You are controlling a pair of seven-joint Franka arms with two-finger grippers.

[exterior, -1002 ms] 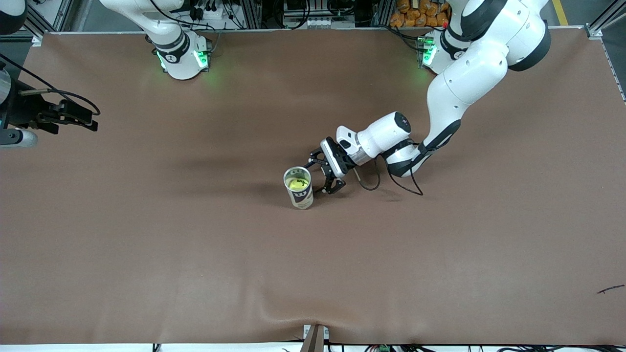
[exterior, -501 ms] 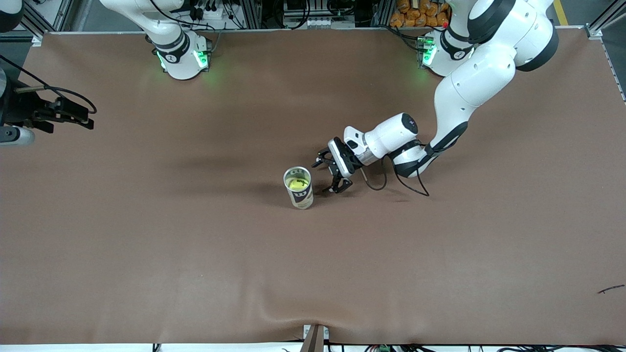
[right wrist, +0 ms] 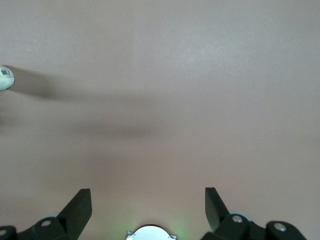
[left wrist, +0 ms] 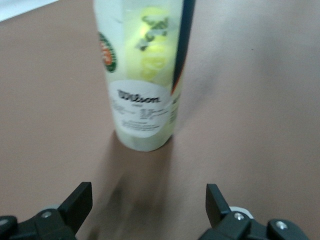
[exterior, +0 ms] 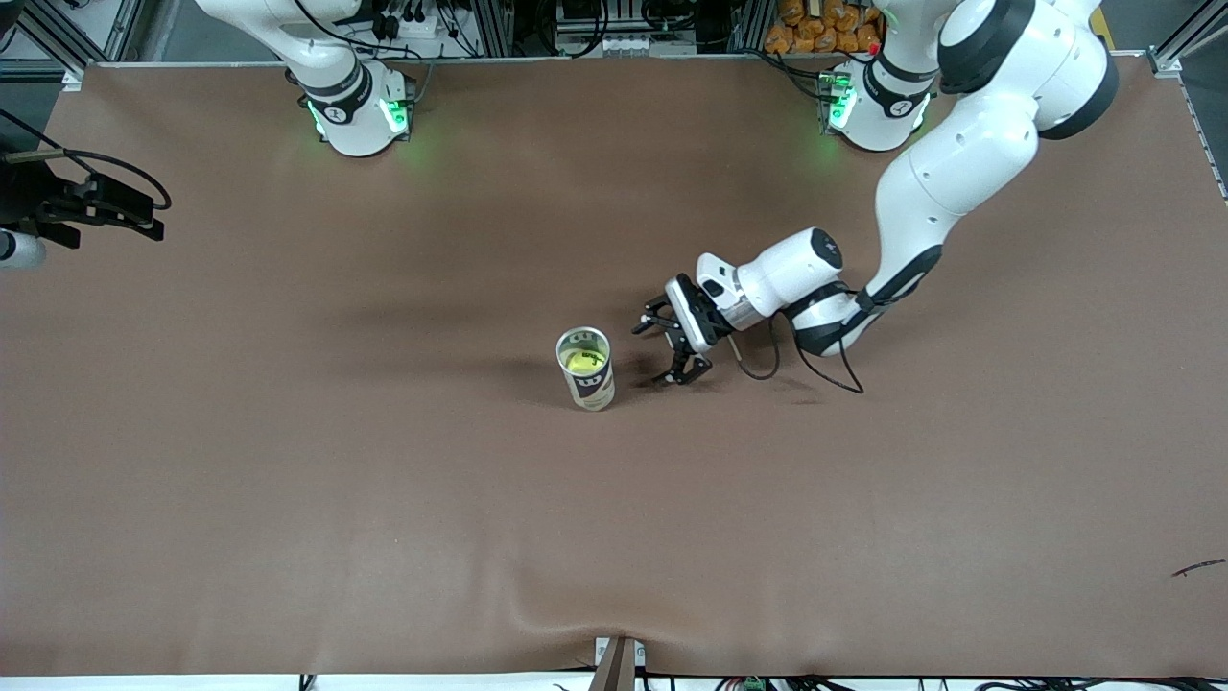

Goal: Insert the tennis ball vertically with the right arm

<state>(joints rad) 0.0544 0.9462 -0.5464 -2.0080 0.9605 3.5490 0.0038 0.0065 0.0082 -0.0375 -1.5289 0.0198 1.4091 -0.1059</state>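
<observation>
Finds the tennis ball already down inside the can, which stands upright on the desk near its middle, well apart from every edge. Reads as the closing step of the task: insertion judged done, with nothing but clearing away to follow.

Places the left end effector low over the desk just beside the can, toward the left arm's end, fingers spread wide and gripping nothing. Confirms as much in the left wrist view: both fingertips apart, a stretch of bare desk between them and the can, no contact. Shows yellow through the clear wall of the can, above the label.

Places the right end effector over the desk's edge at the right arm's end, well apart from the can, also spread open and empty. Sees only bare desk in the right wrist view between its fingertips.

Calls next, by this judgement, for a clean retreat of the left end effector along its own line, with no sideways sweep: tall, narrow can, probably easy to tip with one brush of a finger. Asks nothing more of the right arm than waiting clear.
</observation>
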